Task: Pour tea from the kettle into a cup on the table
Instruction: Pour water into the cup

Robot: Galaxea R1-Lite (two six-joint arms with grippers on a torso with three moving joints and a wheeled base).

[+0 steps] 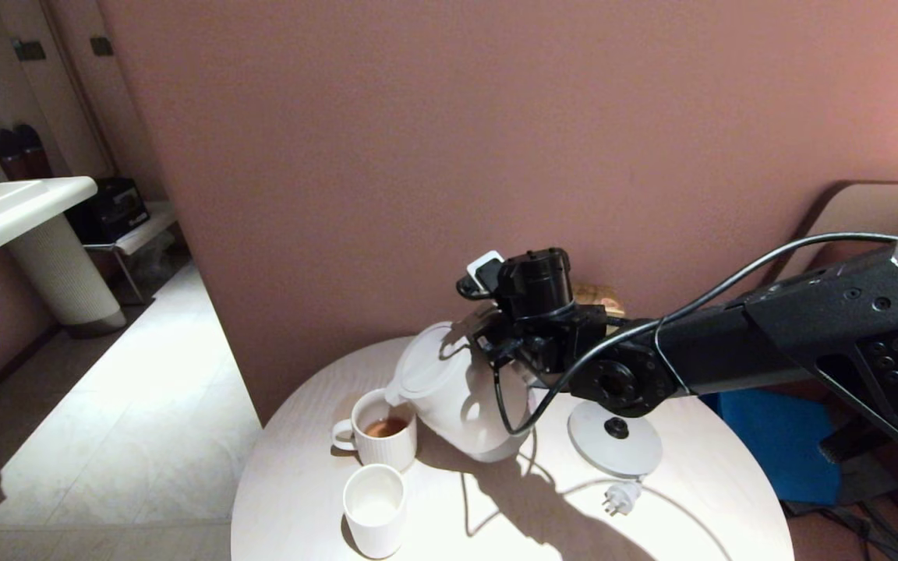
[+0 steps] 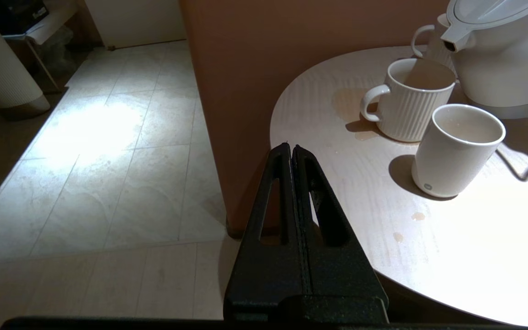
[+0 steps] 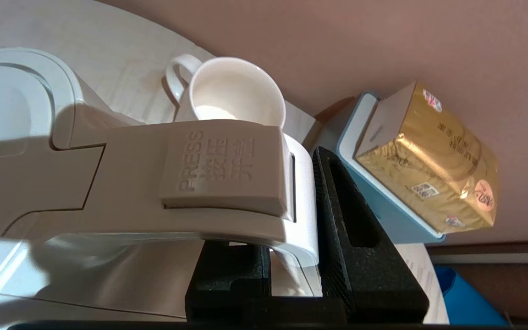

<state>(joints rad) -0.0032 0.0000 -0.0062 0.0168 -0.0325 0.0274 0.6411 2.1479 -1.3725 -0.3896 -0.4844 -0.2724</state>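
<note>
Round table [image 1: 698, 499] (white): right gripper [image 3: 291, 256] clamps kettle [image 1: 457, 405] handle; left gripper [image 2: 291, 153] closed.

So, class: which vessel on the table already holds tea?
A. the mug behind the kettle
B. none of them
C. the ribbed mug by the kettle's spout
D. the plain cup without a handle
C: in the head view the ribbed mug under the spout of the kettle holds amber tea, while the plain cup in front of it looks empty, as does the mug behind the kettle.
</note>
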